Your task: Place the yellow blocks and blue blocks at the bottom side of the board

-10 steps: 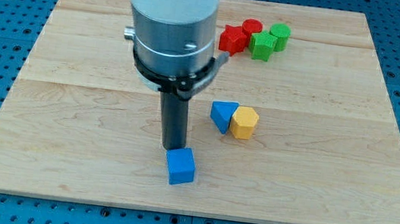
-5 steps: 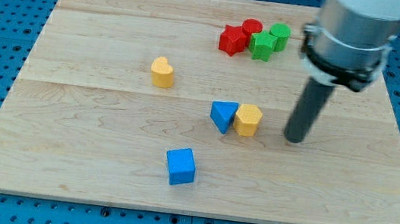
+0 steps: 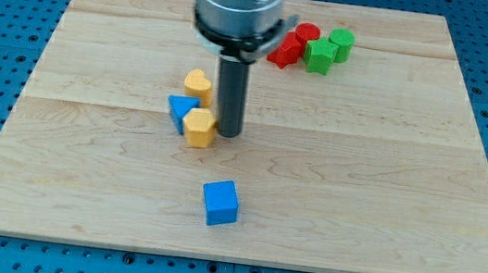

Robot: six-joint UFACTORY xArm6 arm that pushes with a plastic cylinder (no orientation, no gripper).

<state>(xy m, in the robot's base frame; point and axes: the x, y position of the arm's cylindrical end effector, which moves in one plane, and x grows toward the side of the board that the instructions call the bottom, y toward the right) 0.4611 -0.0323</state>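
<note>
My tip rests on the board just right of a yellow hexagonal block, touching or nearly touching it. A blue triangular block sits against that yellow block's upper left. A second yellow block, rounded on top, stands just above them. A blue cube lies alone near the view's bottom, below my tip.
A red star-shaped block, a red cylinder, a green block and a green cylinder cluster near the view's top, right of the arm. The wooden board lies on a blue perforated surface.
My tip swung from the right side to the left, pushing the blue triangle and yellow hexagon leftward until they sit just below the rounded yellow block. The blue cube has not moved.
</note>
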